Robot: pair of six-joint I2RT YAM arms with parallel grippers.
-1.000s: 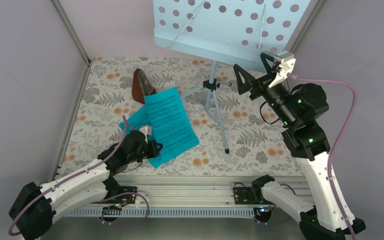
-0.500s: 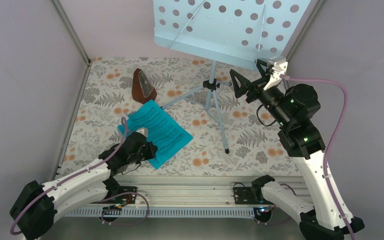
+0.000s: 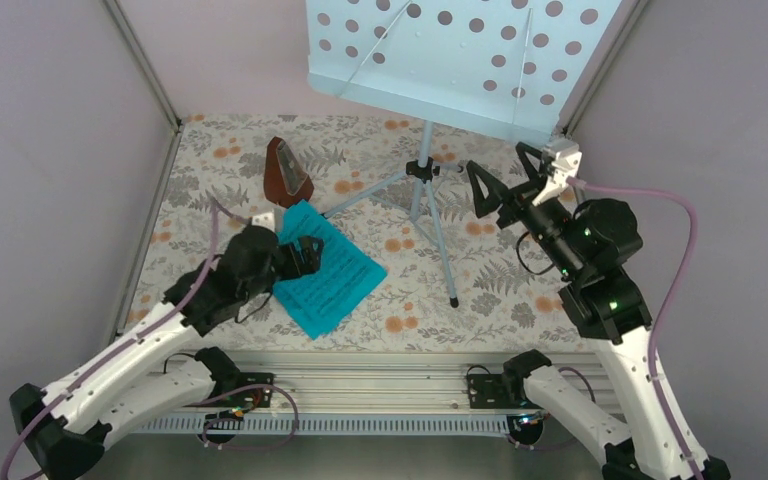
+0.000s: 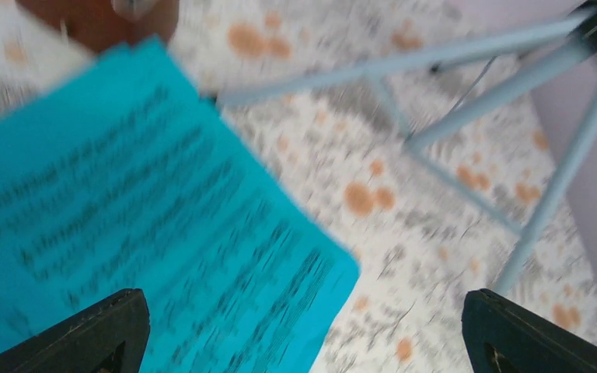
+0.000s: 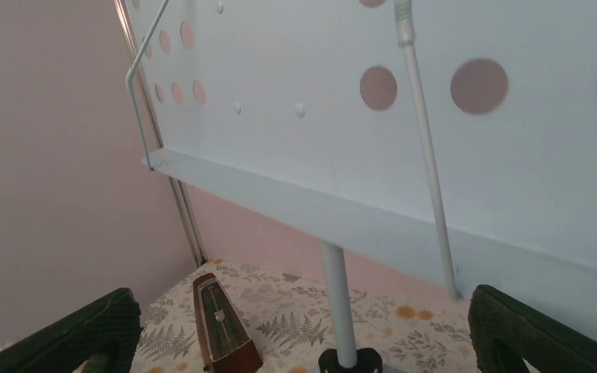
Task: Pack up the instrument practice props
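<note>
The teal sheet of music (image 3: 328,276) lies flat on the floral table, free of any grip. My left gripper (image 3: 303,254) hovers open over its left part; in the left wrist view the sheet (image 4: 140,233) fills the left side between and under the wide-apart fingers of that gripper (image 4: 303,334). The reddish-brown metronome (image 3: 285,176) stands upright just behind the sheet. The pale blue music stand (image 3: 460,60) rises at the back on tripod legs (image 3: 430,215) of the same colour. My right gripper (image 3: 506,178) is open in the air right of the pole (image 5: 334,299), empty, facing the metronome (image 5: 221,322).
Lilac walls with metal corner posts (image 3: 145,65) close in the table on the left, back and right. The tripod's front leg ends at a black foot (image 3: 453,301). An aluminium rail (image 3: 380,360) runs along the near edge.
My left gripper has opened and let go of the sheet, which fell from upright to flat on the table. The left arm lifted and moved back. The right gripper dropped slightly.
</note>
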